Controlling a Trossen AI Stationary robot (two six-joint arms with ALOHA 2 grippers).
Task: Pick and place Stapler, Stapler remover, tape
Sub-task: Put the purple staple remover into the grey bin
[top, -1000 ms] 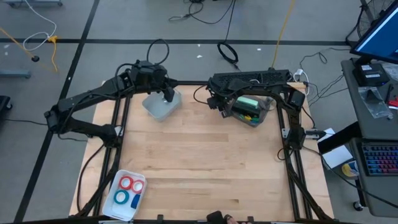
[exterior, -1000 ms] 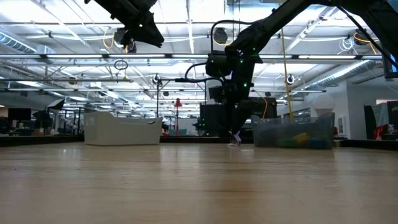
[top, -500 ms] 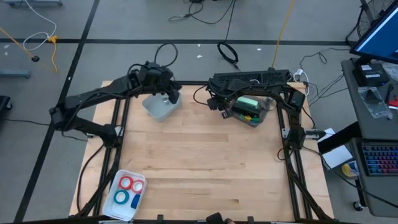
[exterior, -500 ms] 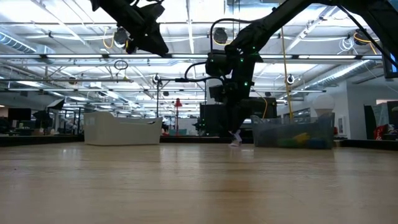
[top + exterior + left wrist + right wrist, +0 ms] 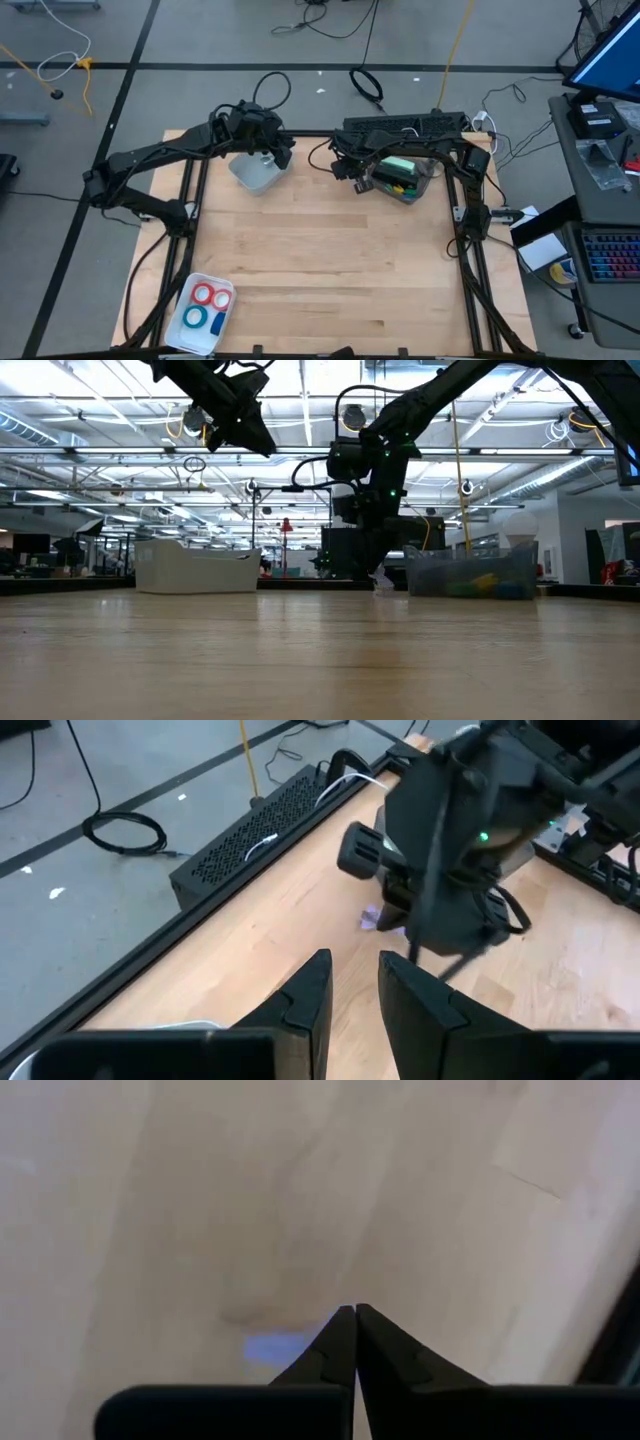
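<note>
While right hand pinches shut at small purple scrap on table, left hand slightly parted, empty, above white bin.

A pale wooden table with light, streaky grain, framed by black metal rails. Two matte black robot arms; the right gripper is black, and a small bluish-purple patch shows on the wood beside its tips. The left gripper is black too. A white tray holds the tape: two red rings and a blue one, with pale centres, plus a solid dark blue piece. A translucent grey-white bin sits at the far left of the table. A clear bin holds green, yellow and dark items. The floor is grey with black lines. A blue screen glows at the right edge.
</note>
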